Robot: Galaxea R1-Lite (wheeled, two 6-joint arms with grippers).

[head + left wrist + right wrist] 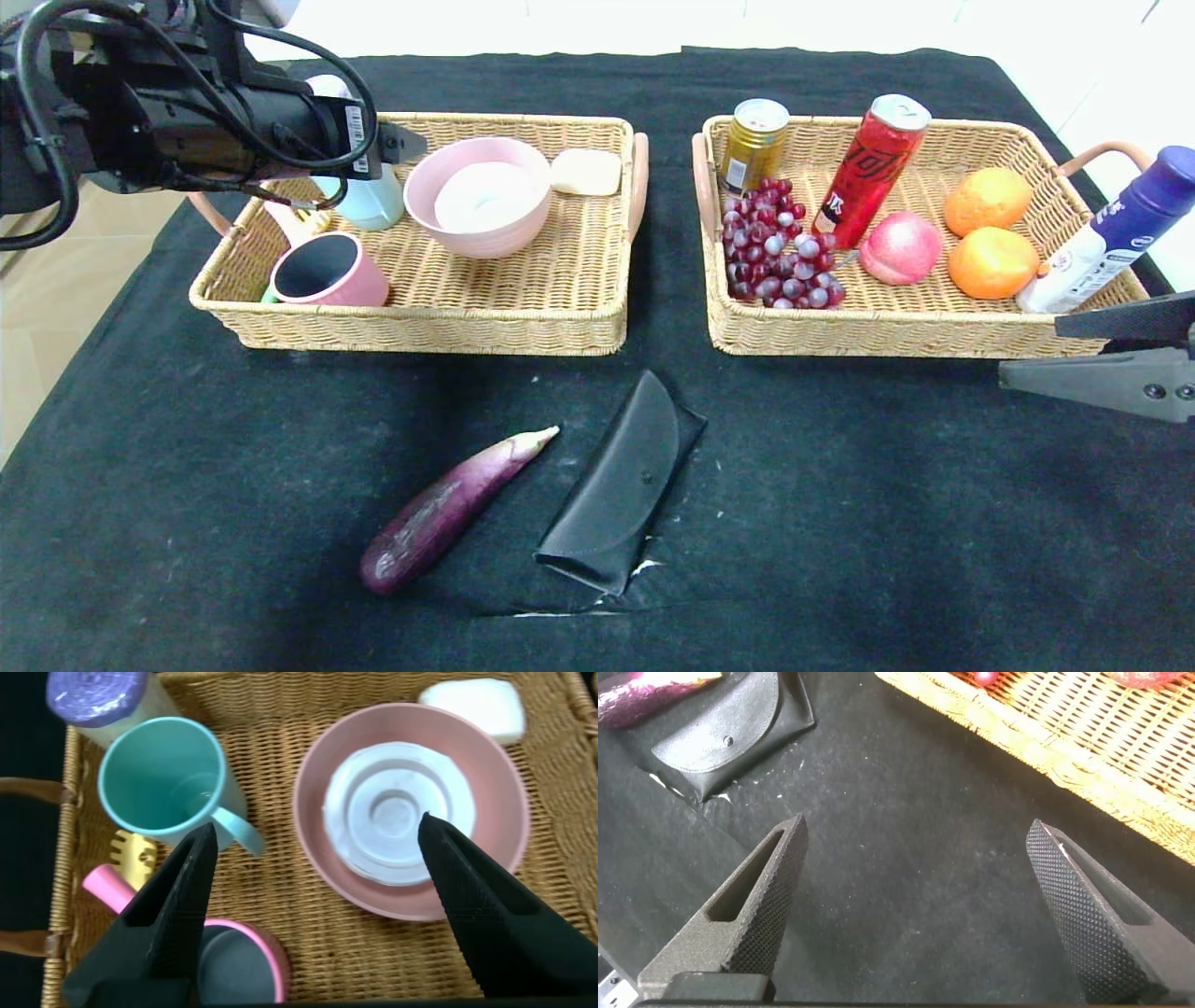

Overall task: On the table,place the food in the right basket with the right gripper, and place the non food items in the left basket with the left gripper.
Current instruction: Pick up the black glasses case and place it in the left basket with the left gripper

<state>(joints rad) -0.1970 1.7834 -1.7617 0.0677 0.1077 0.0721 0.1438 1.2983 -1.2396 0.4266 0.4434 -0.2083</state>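
A purple eggplant [448, 509] and a black glasses case [621, 485] lie side by side on the black cloth in front of the baskets. The left basket [420, 327] holds a pink bowl [467, 229], a teal mug [159, 775], a pink mug [327, 271] and a white soap bar [586, 172]. My left gripper [316, 821] hangs open above this basket, between the mugs and the bowl, with nothing between its fingers. My right gripper [1032, 350] is open low over the cloth, just in front of the right basket [887, 336].
The right basket holds a gold can [752, 145], a red can [868, 173], grapes [775, 252], a peach [901, 247], two oranges [991, 261] and a purple-capped white bottle [1111, 233]. A torn spot in the cloth [644, 567] shows beside the case.
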